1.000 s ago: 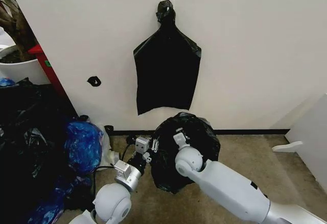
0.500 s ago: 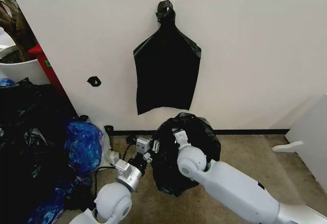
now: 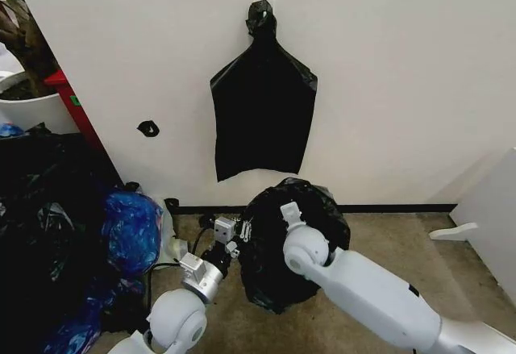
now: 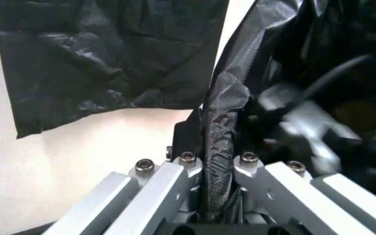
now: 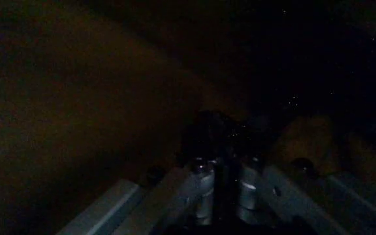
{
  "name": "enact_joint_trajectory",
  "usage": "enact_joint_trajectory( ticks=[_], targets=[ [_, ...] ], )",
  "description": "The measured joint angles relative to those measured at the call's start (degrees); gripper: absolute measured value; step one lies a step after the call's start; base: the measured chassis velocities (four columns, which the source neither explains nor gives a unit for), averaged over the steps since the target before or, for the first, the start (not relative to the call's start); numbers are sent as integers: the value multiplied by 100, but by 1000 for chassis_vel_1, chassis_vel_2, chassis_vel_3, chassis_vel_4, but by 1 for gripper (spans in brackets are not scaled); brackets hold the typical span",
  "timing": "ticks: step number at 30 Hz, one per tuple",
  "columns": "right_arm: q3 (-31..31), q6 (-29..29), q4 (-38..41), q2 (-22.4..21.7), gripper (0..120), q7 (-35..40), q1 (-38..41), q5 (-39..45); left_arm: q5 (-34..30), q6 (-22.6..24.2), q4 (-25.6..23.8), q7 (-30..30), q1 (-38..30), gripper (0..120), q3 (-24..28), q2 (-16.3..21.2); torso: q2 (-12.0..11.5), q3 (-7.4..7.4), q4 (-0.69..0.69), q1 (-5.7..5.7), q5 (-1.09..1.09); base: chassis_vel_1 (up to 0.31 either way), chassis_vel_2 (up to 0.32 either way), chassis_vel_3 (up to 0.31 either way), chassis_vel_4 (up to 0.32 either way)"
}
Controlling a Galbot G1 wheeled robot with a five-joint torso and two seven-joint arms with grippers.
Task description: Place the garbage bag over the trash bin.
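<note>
Garbage bag (image 3: 294, 241) held up off floor at 6 o'clock below wall. Left gripper (image 4: 217, 161) jaws pinch a fold; right gripper (image 5: 224, 169) jaws closed inside. Thin, slippery film: hold bunched edge.

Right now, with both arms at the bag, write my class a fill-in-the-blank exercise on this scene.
1. The left gripper is shut on a fold of the ____ garbage bag.
2. A flat black bag hangs on the ____.
3. The shiny ____ plastic bag lies on the robot's left.

Missing words: black; wall; blue
</note>
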Motion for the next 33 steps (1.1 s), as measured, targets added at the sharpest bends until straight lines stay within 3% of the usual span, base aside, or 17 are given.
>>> enact_joint_trajectory(
  ticks=[3,6,8,13,16,18,19,23,24,26,29,31,32,33],
  targets=[
    [30,-48,546,-71,0,129,-175,435,0,-13,68,0,-45,1,-6,-17,0,0,0,0,0,0,0,0,0],
    [70,55,858,-197,0,108,-365,234,-62,-14,150,-16,-104,1,-50,-41,0,0,1,0,1,0,0,0,0],
    [83,140,1023,-309,0,39,-524,-130,-151,26,190,-65,-146,1,-68,-65,0,0,1,0,1,0,0,0,0],
    [-30,613,1675,-1012,3,-490,-1342,-2096,-625,316,378,-354,-391,1,-110,-86,0,0,-6,0,0,0,0,0,0],
    [-48,961,1840,-1146,9,-684,-1558,-2546,-853,473,413,-499,-488,1,-152,-93,0,0,-1,0,1,0,0,0,0],
    [-2,1334,1928,-1210,14,-887,-1747,-2988,-1022,602,433,-600,-566,1,-179,-113,0,0,0,0,2,0,0,0,0],
    [58,1583,1955,-1234,22,-1023,-1851,-3272,-1144,703,442,-686,-622,1,-200,-140,0,0,1,0,2,0,0,0,0],
    [754,3650,1770,-1305,41,-2134,-2516,-5198,-1918,1362,506,-1294,-1003,1,-331,-392,0,-1,-1,0,2,0,0,0,0],
    [754,3650,1770,-1305,41,-2134,-2516,-5198,-1918,1362,506,-1294,-1003,1,-331,-392,0,-1,-1,0,2,0,0,0,0],
    [994,4509,1516,-1345,48,-2468,-2720,-5772,-2476,1762,548,-1671,-1209,1,-386,-516,0,0,-1,0,1,0,0,0,0],
    [1039,4935,1275,-1360,61,-2486,-2952,-5852,-3611,2389,639,-2352,-1540,1,-526,-670,0,0,-1,0,1,0,0,0,0],
    [1028,4966,1246,-1355,63,-2483,-2979,-5850,-3816,2481,648,-2458,-1582,1,-571,-689,0,0,-1,0,1,0,0,0,0],
    [994,5105,1108,-1324,70,-2486,-3036,-5944,-4381,2703,685,-2805,-1691,1,-730,-739,0,0,-1,0,1,0,0,0,0],
    [983,5169,1033,-1309,73,-2490,-3054,-6041,-4480,2731,708,-2879,-1717,1,-780,-748,0,0,-1,0,1,0,0,0,0]
  ],
)
